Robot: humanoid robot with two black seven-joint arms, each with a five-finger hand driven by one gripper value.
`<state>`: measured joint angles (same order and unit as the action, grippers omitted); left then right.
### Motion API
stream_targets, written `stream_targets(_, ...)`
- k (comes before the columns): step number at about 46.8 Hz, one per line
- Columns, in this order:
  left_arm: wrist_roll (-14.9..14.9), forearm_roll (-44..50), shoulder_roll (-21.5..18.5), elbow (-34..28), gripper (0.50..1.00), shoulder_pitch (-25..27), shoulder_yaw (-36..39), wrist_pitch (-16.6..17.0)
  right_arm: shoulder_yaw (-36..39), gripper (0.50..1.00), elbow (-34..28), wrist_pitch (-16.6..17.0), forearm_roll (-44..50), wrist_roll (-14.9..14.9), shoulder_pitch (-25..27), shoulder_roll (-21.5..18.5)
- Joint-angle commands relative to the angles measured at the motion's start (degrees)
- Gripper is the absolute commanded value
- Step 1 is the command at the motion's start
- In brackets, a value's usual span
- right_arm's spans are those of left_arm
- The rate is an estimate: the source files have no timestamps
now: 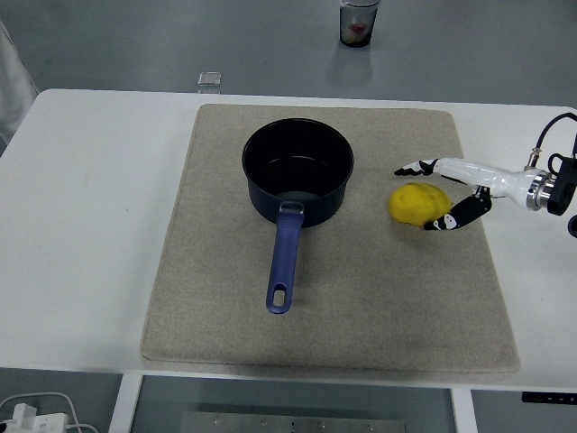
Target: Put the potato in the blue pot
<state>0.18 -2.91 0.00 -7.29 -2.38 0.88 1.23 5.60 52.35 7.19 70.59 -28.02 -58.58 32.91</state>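
At the far left edge a strip of white cloth (11, 68) can just be made out, too little of it to identify. A single white table (90, 225) is spread with one beige mat (379, 298). Behind the mat's far left corner one small clear block (209, 80) is seen. On the mat, left of centre, one blue pot (298, 170) is set upright, its one handle pointed toward the near edge. Beyond the table one clear cup (359, 22) is spotted. To the right of the pot, apart from it, one yellow potato (418, 203) is lying on the mat. One hand is counted: the right hand (451, 191) is spread around the potato's right side, fingers above, thumb (449, 219) at its lower edge, not yet closed on it.
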Motion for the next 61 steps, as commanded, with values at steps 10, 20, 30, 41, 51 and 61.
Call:
stream_targets(10,0.00,0.01,0.00,0.00,0.996,-0.08,0.00,0.00,-0.16,0.670,-0.31,-0.95,0.43,-0.10,0.13,-0.03)
stream_targets(20,0.00,0.01,0.00,0.00,0.996,0.01,0.00,0.00,-0.16,0.541,-0.31,-0.95,0.52,-0.10,0.04,0.05)
stream_targets(30,0.00,0.01,0.00,0.00,0.996,0.01,0.00,0.00,-0.16,0.500,-0.31,-0.95,0.52,-0.28,-0.31,0.14)
stream_targets(41,0.00,0.01,0.00,0.00,0.996,0.01,0.00,0.00,0.90,0.500,-0.31,-1.04,0.34,-2.04,-1.45,0.76)
stream_targets(51,0.00,0.01,0.00,0.00,0.996,0.01,0.00,0.00,0.99,0.500,-0.31,-0.95,-0.89,-2.04,-6.02,0.67)
stream_targets(61,0.00,0.01,0.00,0.00,0.996,0.01,0.00,0.00,1.08,0.500,-0.40,-0.33,-3.61,-1.95,-10.67,-1.00)
